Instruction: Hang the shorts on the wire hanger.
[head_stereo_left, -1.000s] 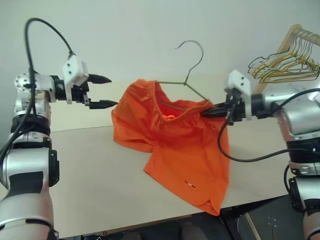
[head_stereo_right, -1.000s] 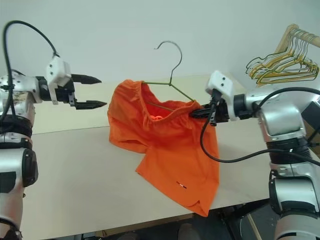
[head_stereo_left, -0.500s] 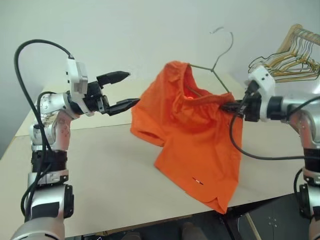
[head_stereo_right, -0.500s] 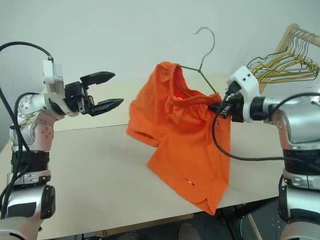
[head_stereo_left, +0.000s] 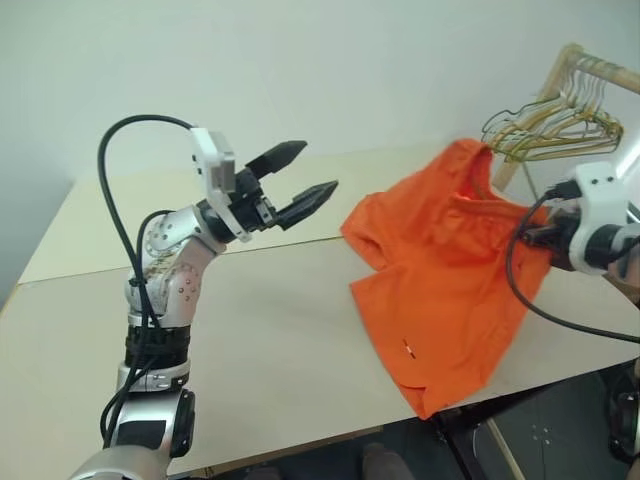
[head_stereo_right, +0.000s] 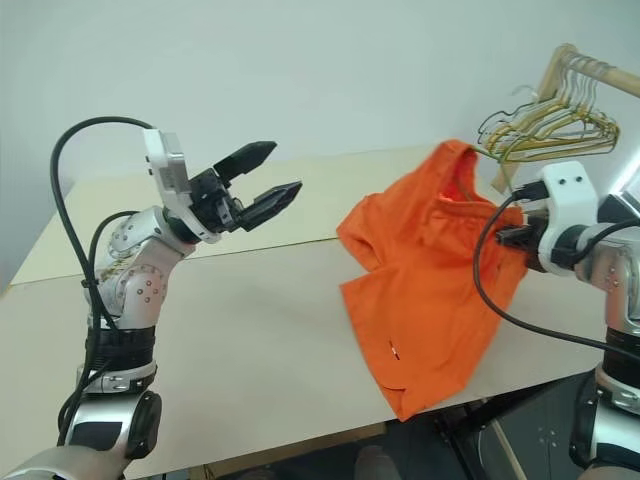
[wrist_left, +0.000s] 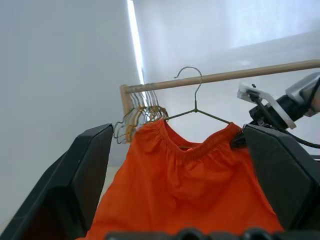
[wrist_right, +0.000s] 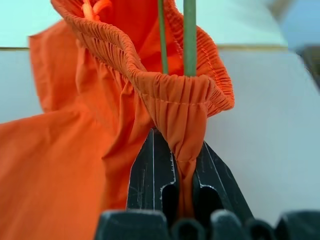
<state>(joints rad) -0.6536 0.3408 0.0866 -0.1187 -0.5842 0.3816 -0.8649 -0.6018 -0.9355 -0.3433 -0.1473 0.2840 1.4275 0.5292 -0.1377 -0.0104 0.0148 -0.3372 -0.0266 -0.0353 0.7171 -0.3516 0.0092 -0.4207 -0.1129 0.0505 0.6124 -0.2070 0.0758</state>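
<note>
The orange shorts (head_stereo_left: 447, 268) hang from their gathered waistband, and the hem trails on the table (head_stereo_left: 250, 330) down to its front edge. My right gripper (wrist_right: 179, 150) is shut on a pinched fold of that waistband, at the right of the eye views. The thin green wire hanger (wrist_left: 195, 106) runs inside the waistband, and its hook stands up above the fabric. The wire (wrist_right: 189, 35) comes out of the fabric just past the pinched fold. My left gripper (head_stereo_left: 318, 170) is open in the air to the left of the shorts, pointing at them, apart from the fabric.
A wooden rack (head_stereo_left: 558, 72) with a bunch of yellow and grey hangers (head_stereo_left: 548, 122) stands at the back right, just behind the shorts. A pale wall rises behind the table. The table's front edge runs below the hem of the shorts.
My right gripper has carried the shorts and hanger to the right, up to the wooden rack. The left gripper followed rightward, still open. The camera has also turned somewhat right.
</note>
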